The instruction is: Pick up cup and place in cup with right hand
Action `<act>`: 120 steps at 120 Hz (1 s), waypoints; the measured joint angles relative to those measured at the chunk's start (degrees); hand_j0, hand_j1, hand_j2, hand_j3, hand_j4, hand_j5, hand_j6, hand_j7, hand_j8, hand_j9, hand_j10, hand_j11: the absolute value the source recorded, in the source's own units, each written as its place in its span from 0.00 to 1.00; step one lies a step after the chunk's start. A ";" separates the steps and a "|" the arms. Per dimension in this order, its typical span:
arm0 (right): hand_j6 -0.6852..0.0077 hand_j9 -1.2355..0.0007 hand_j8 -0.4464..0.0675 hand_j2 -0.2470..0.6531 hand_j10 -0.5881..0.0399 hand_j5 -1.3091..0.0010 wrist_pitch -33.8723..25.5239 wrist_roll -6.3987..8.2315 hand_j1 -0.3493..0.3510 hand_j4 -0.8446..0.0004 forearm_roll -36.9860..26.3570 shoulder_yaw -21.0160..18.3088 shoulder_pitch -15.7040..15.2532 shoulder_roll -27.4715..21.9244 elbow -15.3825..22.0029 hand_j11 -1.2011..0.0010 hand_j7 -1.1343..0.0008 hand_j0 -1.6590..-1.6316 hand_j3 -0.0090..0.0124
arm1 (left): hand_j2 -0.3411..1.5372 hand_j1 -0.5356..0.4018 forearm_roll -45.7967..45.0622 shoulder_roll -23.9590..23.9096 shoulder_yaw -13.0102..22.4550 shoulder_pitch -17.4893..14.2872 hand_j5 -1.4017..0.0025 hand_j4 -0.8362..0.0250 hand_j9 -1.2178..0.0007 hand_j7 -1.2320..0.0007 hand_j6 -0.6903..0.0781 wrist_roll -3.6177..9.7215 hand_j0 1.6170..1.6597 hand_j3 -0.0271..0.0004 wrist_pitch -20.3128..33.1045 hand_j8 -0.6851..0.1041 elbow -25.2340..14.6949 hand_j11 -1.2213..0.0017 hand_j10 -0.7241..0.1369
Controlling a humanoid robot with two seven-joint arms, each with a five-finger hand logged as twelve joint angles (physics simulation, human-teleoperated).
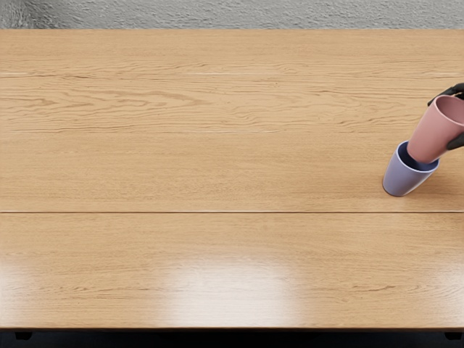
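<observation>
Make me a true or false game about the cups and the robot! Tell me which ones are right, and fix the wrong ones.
1. The right hand is holding the pink cup. True.
2. The blue cup is near the left edge of the picture. False: it is near the right edge.
3. The pink cup is all the way down inside the blue cup. False: most of it is above the blue cup's rim.
4. The table looks like wood. True.
5. The blue cup is lying upside down. False: its open end faces up.
</observation>
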 joint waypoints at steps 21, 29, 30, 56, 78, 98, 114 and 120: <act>0.54 0.50 0.27 0.27 0.18 0.53 -1.50 1.67 0.66 0.55 -0.50 -0.34 -1.38 0.03 -0.19 0.49 0.49 0.10 0.45 | 0.18 0.94 0.00 0.00 0.00 0.00 1.00 0.97 1.00 1.00 0.90 0.00 0.96 0.98 0.00 0.87 0.00 1.00 0.84; 0.55 0.50 0.28 0.27 0.18 0.53 -2.12 2.07 0.67 0.56 -1.07 -0.38 -1.95 1.02 -0.42 0.49 0.49 0.10 0.43 | 0.18 0.94 0.00 0.00 0.00 0.00 1.00 0.97 1.00 1.00 0.90 0.00 0.96 0.98 0.00 0.87 0.00 1.00 0.84; 0.54 0.50 0.28 0.27 0.18 0.53 -2.23 2.10 0.66 0.56 -1.15 -0.38 -2.00 1.18 -0.49 0.49 0.49 0.10 0.42 | 0.18 0.94 0.00 0.00 0.00 0.00 1.00 0.97 1.00 1.00 0.90 0.00 0.96 0.98 0.00 0.87 0.00 1.00 0.84; 0.59 0.61 0.34 0.27 0.35 0.63 -3.42 2.51 0.56 0.63 -1.76 -0.40 -2.74 3.34 -1.85 0.60 0.59 0.07 0.42 | 0.18 0.94 0.00 0.00 0.00 0.00 1.00 0.97 1.00 1.00 0.90 0.00 0.96 0.98 0.00 0.87 0.00 1.00 0.84; 0.80 0.83 0.62 0.27 0.67 0.84 -3.26 2.55 0.25 0.83 -1.46 -0.34 -3.09 3.39 -2.21 0.82 0.82 0.05 0.42 | 0.18 0.94 0.00 0.00 0.00 0.00 1.00 0.97 1.00 1.00 0.90 0.00 0.96 0.98 0.00 0.87 0.00 1.00 0.84; 0.90 0.92 0.75 0.28 0.81 0.93 -1.11 2.35 0.11 0.92 1.98 0.23 -3.08 2.73 -2.40 0.92 0.92 0.04 0.42 | 0.18 0.94 0.00 0.00 0.00 0.00 1.00 0.97 1.00 1.00 0.90 0.00 0.96 0.98 0.00 0.87 0.00 1.00 0.84; 0.94 0.96 0.80 0.28 0.87 0.96 0.21 2.24 0.05 0.95 5.48 0.54 -2.84 2.43 -2.59 0.96 0.96 0.04 0.42 | 0.18 0.94 0.00 0.00 0.00 0.00 1.00 0.97 1.00 1.00 0.90 0.00 0.96 0.98 0.00 0.87 0.00 1.00 0.84; 0.94 0.97 0.81 0.28 0.88 0.97 0.39 2.23 0.04 0.96 6.24 0.62 -2.71 2.33 -2.62 0.97 0.97 0.04 0.42 | 0.18 0.94 0.00 0.00 0.00 0.00 1.00 0.97 1.00 1.00 0.90 0.00 0.96 0.98 0.00 0.87 0.00 1.00 0.84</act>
